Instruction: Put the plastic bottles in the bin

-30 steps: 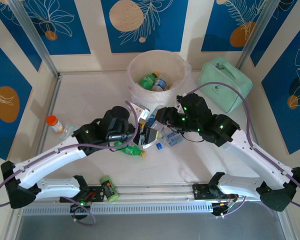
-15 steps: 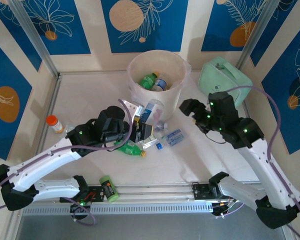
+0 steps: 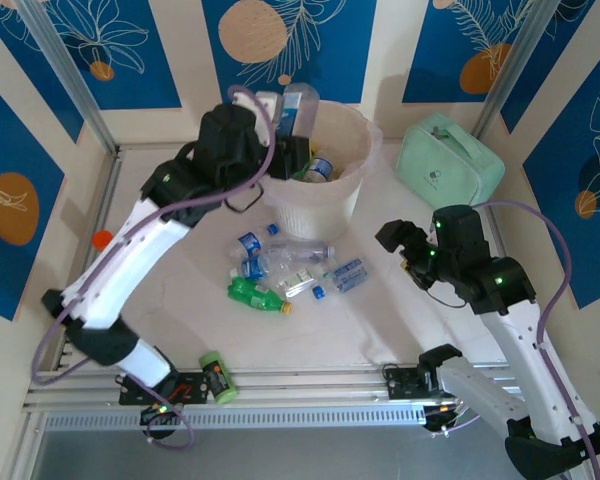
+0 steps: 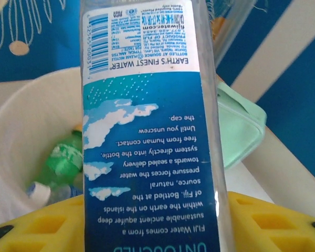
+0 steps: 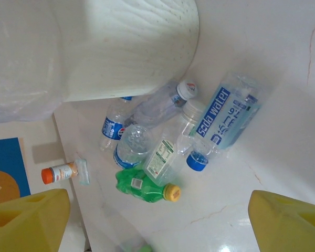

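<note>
Holding a bottle over the bin
Left tool pinches the blue-labelled bottle above the bin's rim, placed so that a release should drop it inside (a green one and a clear one lie there). Right tool hangs spread and empty near the pile on the worktop beside the bin, seemingly poised for another pick.

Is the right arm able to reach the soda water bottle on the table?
Probably yes. The right gripper is open, the soda water bottle lies uncovered on the table, and the left gripper holds a Fiji water bottle at the bin, out of the way.
</note>
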Action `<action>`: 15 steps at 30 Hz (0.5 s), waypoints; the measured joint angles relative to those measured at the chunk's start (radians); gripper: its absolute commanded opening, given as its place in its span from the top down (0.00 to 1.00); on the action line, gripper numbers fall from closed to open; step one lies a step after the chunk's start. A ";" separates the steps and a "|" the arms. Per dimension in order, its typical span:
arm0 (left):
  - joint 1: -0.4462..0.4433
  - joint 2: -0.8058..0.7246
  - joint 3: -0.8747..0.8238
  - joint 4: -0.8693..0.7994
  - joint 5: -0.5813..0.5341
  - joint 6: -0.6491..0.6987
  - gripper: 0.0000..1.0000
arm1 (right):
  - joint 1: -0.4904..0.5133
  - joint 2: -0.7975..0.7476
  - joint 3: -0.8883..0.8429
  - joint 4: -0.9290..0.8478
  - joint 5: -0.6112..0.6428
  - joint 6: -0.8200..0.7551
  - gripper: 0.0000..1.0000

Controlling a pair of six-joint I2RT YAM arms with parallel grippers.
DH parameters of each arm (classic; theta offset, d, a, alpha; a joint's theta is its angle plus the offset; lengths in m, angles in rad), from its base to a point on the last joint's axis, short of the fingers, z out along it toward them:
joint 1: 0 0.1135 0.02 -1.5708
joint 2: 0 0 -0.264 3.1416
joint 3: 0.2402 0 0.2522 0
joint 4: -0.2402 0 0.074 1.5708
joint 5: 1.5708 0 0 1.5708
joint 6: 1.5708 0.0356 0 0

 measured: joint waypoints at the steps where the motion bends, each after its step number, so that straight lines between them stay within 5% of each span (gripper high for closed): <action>1: 0.022 0.049 0.055 -0.019 0.013 0.007 0.48 | -0.001 -0.003 0.000 -0.004 0.000 0.000 0.12; 7: 0.120 0.276 0.279 -0.078 0.083 0.017 0.47 | -0.011 -0.026 -0.002 -0.015 0.000 -0.011 0.12; 15: 0.173 0.355 0.315 -0.123 0.153 0.013 0.45 | -0.024 -0.026 -0.031 -0.026 -0.008 -0.019 0.12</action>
